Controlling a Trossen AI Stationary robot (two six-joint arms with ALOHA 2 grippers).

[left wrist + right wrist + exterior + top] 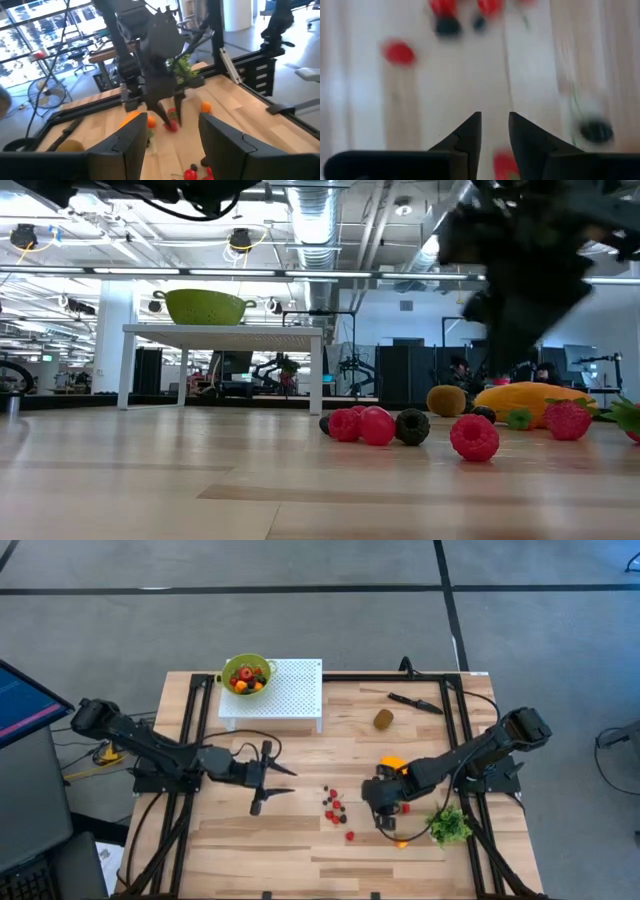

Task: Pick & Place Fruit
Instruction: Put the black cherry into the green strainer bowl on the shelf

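While the left gripper is held parted and empty toward the tabletop's left, scattered berries lie mid-table, and the right gripper is lowered, jaws narrowed, over a red berry, apparently to pinch it.

you have a pale wooden bench framed by black rails, and at its far edge stands a white perforated stand with a lime-green colander on its left end. a black knife lies flat near the far right corner, well apart from the stand, while a green leafy bunch sits near the right rail toward the near side. at your far left, off the bench, a monitor shows.
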